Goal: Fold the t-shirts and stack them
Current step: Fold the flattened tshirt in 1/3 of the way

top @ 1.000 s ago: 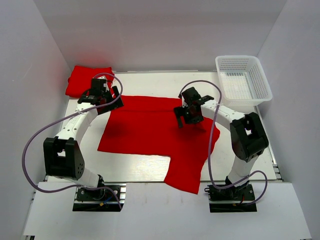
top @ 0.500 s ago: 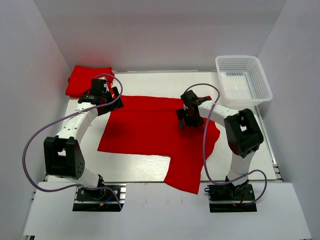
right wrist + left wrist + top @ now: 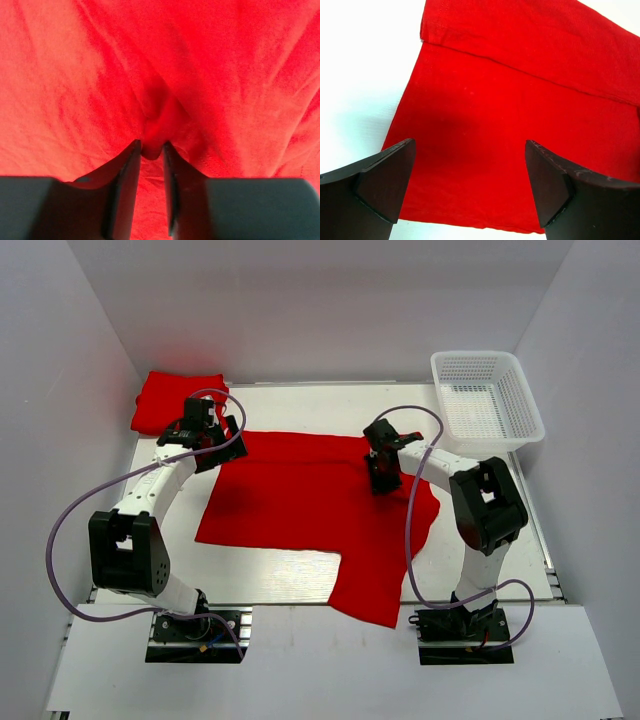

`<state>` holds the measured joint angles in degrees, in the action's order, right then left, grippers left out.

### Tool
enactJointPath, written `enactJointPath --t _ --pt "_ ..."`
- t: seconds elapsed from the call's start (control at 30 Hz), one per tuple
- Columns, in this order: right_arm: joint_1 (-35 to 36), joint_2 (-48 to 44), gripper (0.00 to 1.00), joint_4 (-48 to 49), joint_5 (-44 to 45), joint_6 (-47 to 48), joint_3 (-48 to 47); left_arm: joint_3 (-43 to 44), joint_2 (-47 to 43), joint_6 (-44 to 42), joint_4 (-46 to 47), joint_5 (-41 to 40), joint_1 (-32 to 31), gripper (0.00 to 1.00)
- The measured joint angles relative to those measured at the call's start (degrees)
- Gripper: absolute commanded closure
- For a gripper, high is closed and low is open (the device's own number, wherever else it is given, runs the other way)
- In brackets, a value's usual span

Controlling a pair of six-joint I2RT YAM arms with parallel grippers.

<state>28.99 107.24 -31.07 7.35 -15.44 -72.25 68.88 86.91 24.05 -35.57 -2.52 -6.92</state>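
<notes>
A red t-shirt (image 3: pixel 300 500) lies spread flat on the white table, one sleeve reaching toward the near edge. A second red t-shirt (image 3: pixel 175 400) sits folded at the back left corner. My right gripper (image 3: pixel 381 478) is down on the spread shirt's right part; in the right wrist view its jaws (image 3: pixel 151 147) pinch a raised ridge of the red fabric (image 3: pixel 225 75). My left gripper (image 3: pixel 210 430) hovers open over the shirt's back left corner. The left wrist view shows its fingers wide apart above the cloth (image 3: pixel 520 100), nothing between them.
A white mesh basket (image 3: pixel 487 400) stands at the back right, beside the right arm. White walls close in the table on three sides. Bare white table (image 3: pixel 365 75) shows to the left of the shirt's edge.
My right gripper dropped onto the shirt and closed from wide open onto a pinch of fabric. The left arm stayed where it was.
</notes>
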Motion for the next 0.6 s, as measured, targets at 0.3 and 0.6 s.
enactJointPath --t 0.3,0.6 --pt "-0.52 -0.04 1.00 0.11 -0.11 -1.11 0.02 0.00 0.00 -0.04 0.04 0.37 0.00 0.00" --pt "-0.61 -4.22 1.00 -0.22 -6.78 -1.14 0.04 0.00 0.02 -0.04 0.07 0.61 0.00 0.00"
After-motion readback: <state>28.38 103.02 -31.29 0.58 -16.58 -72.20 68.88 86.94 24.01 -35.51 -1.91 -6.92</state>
